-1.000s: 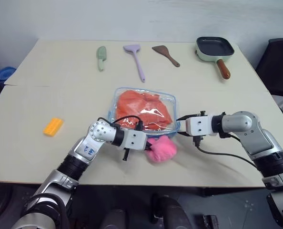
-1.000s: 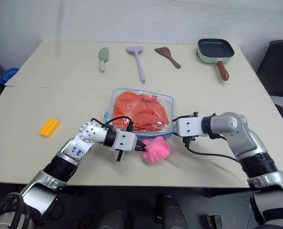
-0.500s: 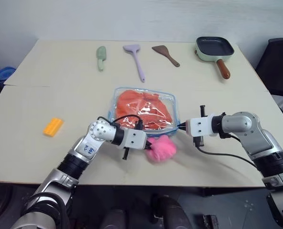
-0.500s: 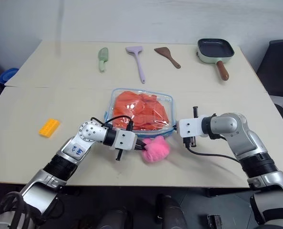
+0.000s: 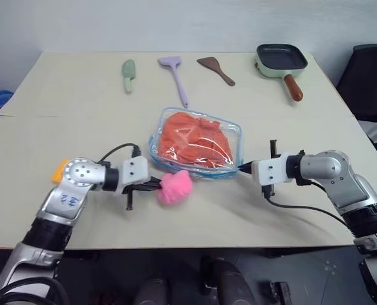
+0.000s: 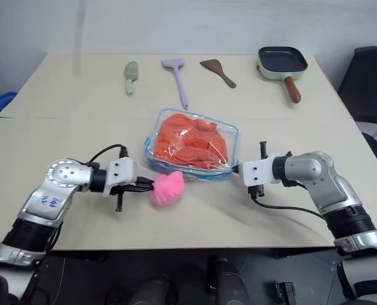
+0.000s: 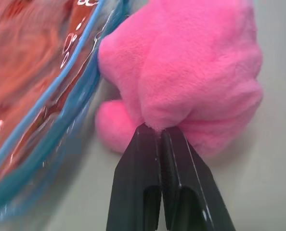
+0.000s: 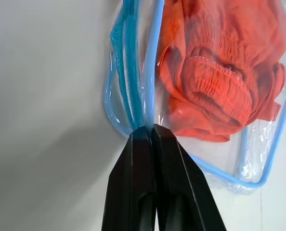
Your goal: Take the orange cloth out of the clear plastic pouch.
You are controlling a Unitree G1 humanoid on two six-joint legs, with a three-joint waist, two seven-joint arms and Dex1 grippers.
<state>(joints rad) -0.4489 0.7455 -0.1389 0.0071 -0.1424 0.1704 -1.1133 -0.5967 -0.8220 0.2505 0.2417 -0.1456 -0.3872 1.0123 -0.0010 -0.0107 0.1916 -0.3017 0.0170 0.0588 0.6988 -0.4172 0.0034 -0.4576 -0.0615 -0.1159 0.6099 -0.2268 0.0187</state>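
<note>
The clear plastic pouch [image 5: 197,143] is lying flat near the middle of the table [image 5: 61,95], its light blue zipper trim running round the rim. The orange cloth [image 5: 193,140] is sitting bunched inside it, filling most of the pouch, and a gathered hem is showing through the plastic in the right wrist view. A pink fuzzy plush [image 5: 174,187] is resting on the table just beside the pouch's near left corner, touching the blue trim.

The table is pale beige, with a seam crossing it from side to side behind the pouch. Along its far edge are lying a green spatula [image 5: 128,73], a lilac slotted turner [image 5: 174,74], a brown wooden spatula [image 5: 215,68] and a square pan [image 5: 282,59] with a wooden handle. A small yellow-orange toy brick [image 5: 59,169] is peeking out from behind the left arm, and a light wall is standing beyond the table.

The left gripper [image 5: 155,186] is reaching in low from the left, pointing toward the right — its two black fingers [image 7: 148,192] are pinching the edge of the plush, pressed together. The right gripper [image 5: 244,168] is coming in low from the right and pointing left, its fingers squeezed together on the pouch's blue-trimmed corner.
</note>
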